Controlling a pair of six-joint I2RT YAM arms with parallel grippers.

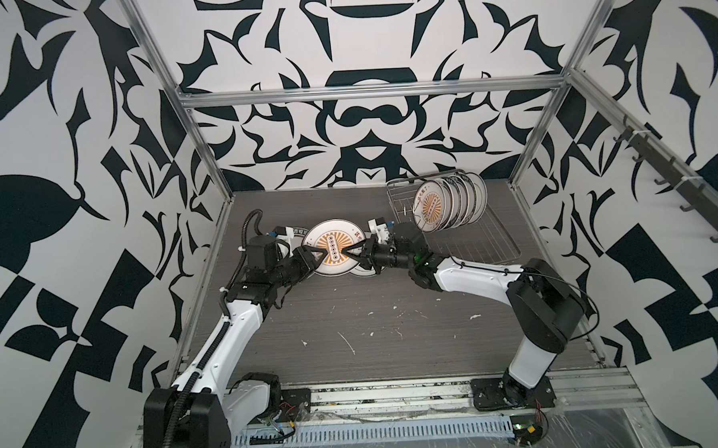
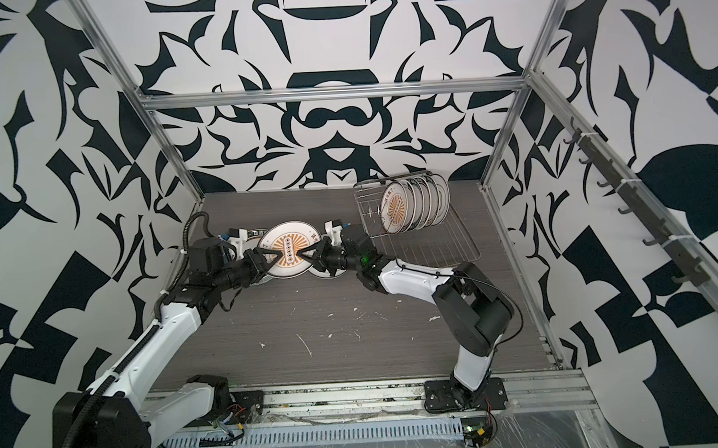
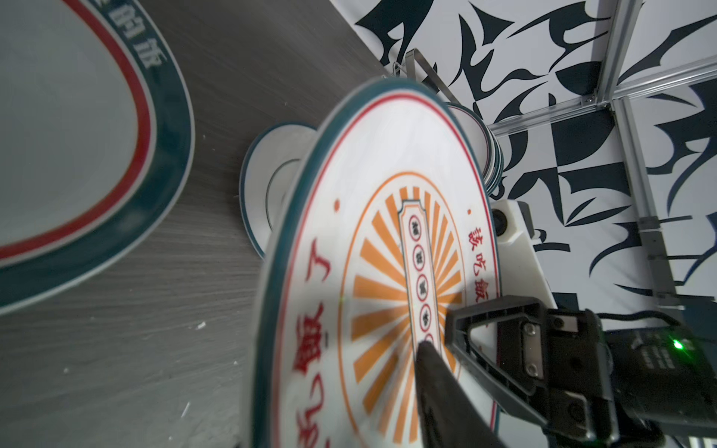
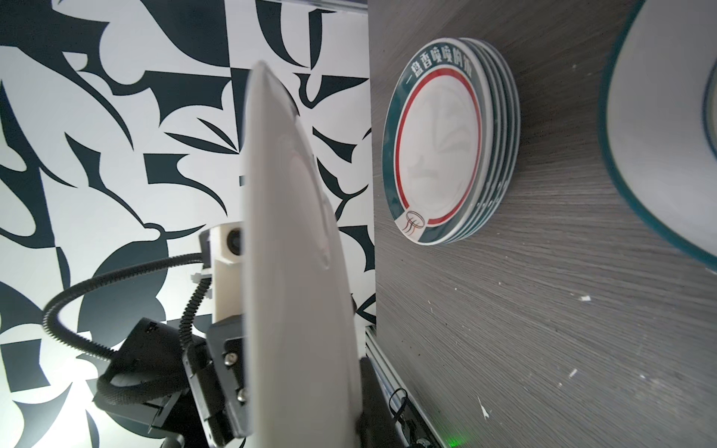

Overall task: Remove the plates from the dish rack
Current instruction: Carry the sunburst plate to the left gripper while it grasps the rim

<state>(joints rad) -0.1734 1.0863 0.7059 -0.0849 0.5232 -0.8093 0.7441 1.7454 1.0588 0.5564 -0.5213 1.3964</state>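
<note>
Nearest, at the near edge of the table (image 1: 374, 324), stand the bases of the white-and-black left arm (image 1: 237, 334) and right arm (image 1: 532, 329). Both reach to the far half and meet on one round white ceramic plate with a teal rim and an orange sunburst (image 1: 332, 239). It hangs above the table, just left of the shiny silver wire dish rack (image 1: 479, 244) in the far right corner. The right hand (image 1: 348, 254) is clamped on the plate's right rim. The left hand (image 1: 322, 258) straddles the left rim with one finger (image 3: 434, 380) on the printed face. Its other finger is hidden under the plate, so I cannot tell whether that grip has closed.

This looks like a handover partway through unloading. About six standing white plates (image 1: 429, 207) lean on edge at the rack's far end. A stack of teal-rimmed white plates (image 4: 442, 135) and another white plate (image 3: 256, 186) lie flat on the table beneath the two hands. The next move, I judge, calls for a firm left grip before the right hand lets go, then a level carry toward the left edge.

The held plate lies roughly level, printed face up. Being round, it has no long axis of its own. Its printed centre strip runs from far edge toward near edge, and the line between the hands runs from left edge to right edge.
</note>
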